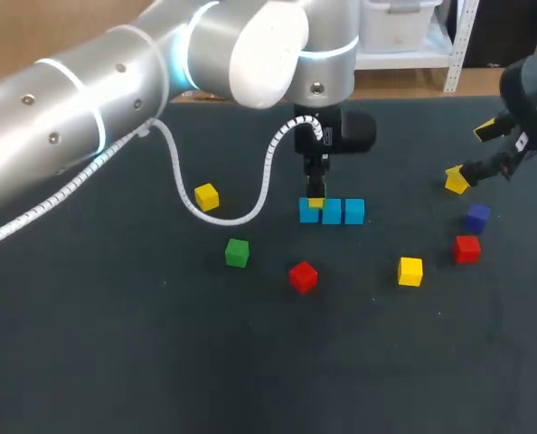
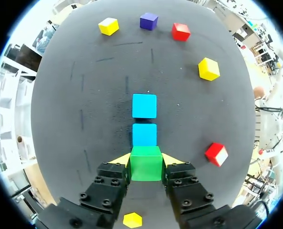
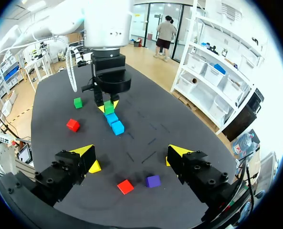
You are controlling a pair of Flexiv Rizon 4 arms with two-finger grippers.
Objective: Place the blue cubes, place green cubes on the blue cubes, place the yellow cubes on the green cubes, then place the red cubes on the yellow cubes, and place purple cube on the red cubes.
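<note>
Cube (image 2: 146, 166), green, sits clamped within left pincer (image 2: 146, 160).

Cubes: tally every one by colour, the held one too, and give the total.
blue cubes: 3
green cubes: 2
yellow cubes: 3
red cubes: 2
purple cube: 1
Total: 11

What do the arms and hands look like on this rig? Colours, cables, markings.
Left arm: silver-grey tubes, white joint caps, glowing pale-blue rings, and a white coiled cable running to the wrist. Right arm: only its dark end shows. Left hand and right hand: black blocks with bolt heads, two fingers each with yellow wedge tips.
</note>
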